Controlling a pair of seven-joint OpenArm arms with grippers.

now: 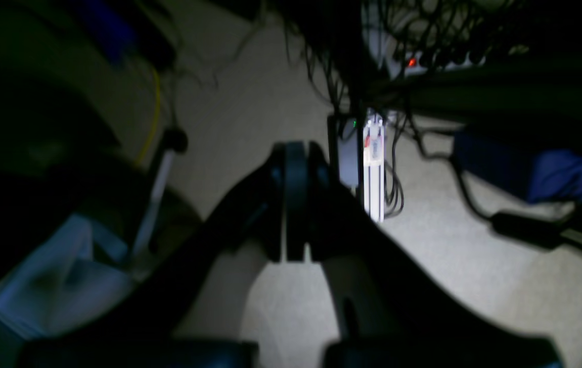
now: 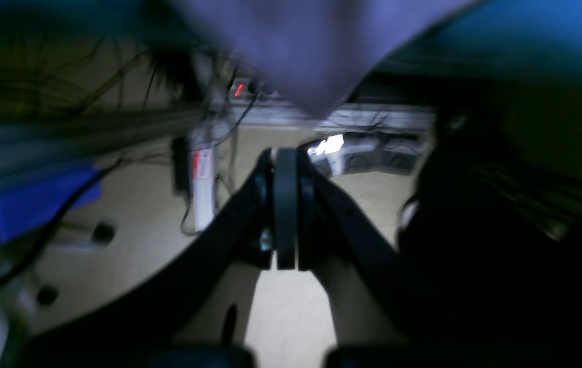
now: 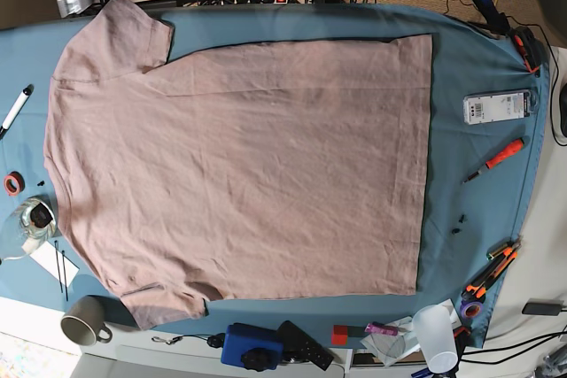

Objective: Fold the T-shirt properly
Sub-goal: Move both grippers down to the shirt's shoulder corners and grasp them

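Note:
The dusty-pink T-shirt (image 3: 239,165) lies spread flat on the blue table cloth (image 3: 469,50), neck to the left, hem to the right, both sleeves out. Only my right gripper shows in the base view. In the left wrist view my left gripper (image 1: 293,153) is shut and empty, hanging over the pale floor beside the table. In the right wrist view my right gripper (image 2: 285,158) is shut and empty, also over the floor. A blurred flap of the T-shirt (image 2: 311,51) hangs at the top of that view.
Around the shirt lie a pen (image 3: 16,108), red tape roll (image 3: 12,184), glass (image 3: 31,219), mug (image 3: 84,320), blue box (image 3: 252,345), white device (image 3: 496,106), red screwdriver (image 3: 496,158) and plastic cup (image 3: 436,329). Cables and a power strip (image 1: 439,61) lie below the table.

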